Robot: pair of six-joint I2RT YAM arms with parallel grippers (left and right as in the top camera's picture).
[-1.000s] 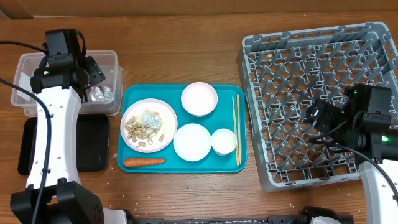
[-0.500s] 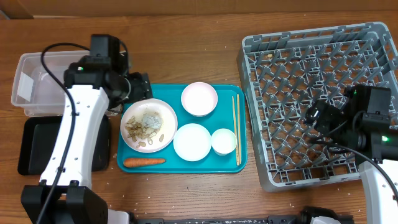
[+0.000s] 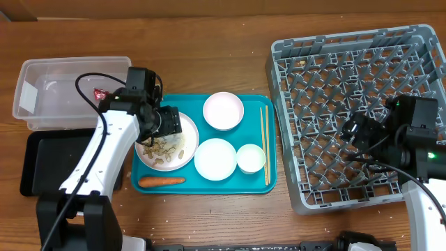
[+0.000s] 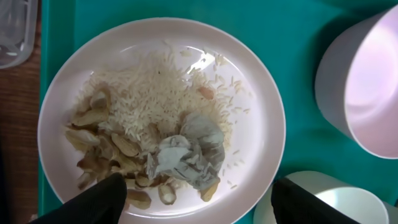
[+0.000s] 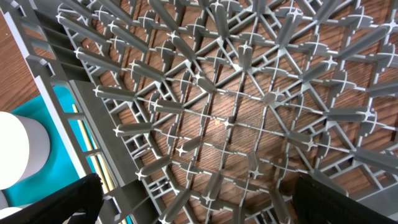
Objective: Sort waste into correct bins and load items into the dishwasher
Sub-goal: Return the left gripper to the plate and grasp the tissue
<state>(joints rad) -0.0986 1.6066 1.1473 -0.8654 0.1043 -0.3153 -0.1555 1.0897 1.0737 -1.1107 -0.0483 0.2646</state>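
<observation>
The white plate [image 3: 188, 148] on the teal tray holds beige food scraps [image 3: 162, 148] and rice. In the left wrist view the plate [image 4: 249, 74] shows a crumpled silver-grey wrapper [image 4: 189, 154] on the scraps [image 4: 102, 146]. My left gripper [image 3: 171, 123] hovers over it, open and empty [image 4: 199, 205]. Two bowls [image 3: 223, 110] [image 3: 215, 158], a small cup [image 3: 251, 158], chopsticks [image 3: 265, 143] and a carrot [image 3: 162, 181] lie on the tray. A red wrapper [image 3: 100, 93] lies in the clear tub [image 3: 42, 90]. My right gripper [image 3: 359, 130] is open above the grey rack [image 3: 348, 63], empty [image 5: 205, 205].
The black tray [image 3: 42, 167] lies in front of the tub at the left. The teal tray [image 3: 202, 187] sits between the bins and the rack. The rack's pegs [image 5: 242, 93] stand right under my right gripper. The cup [image 5: 12, 149] shows at that view's left edge.
My left arm has swung right from over the clear tub to over the plate on the teal tray. The right arm has not moved.
</observation>
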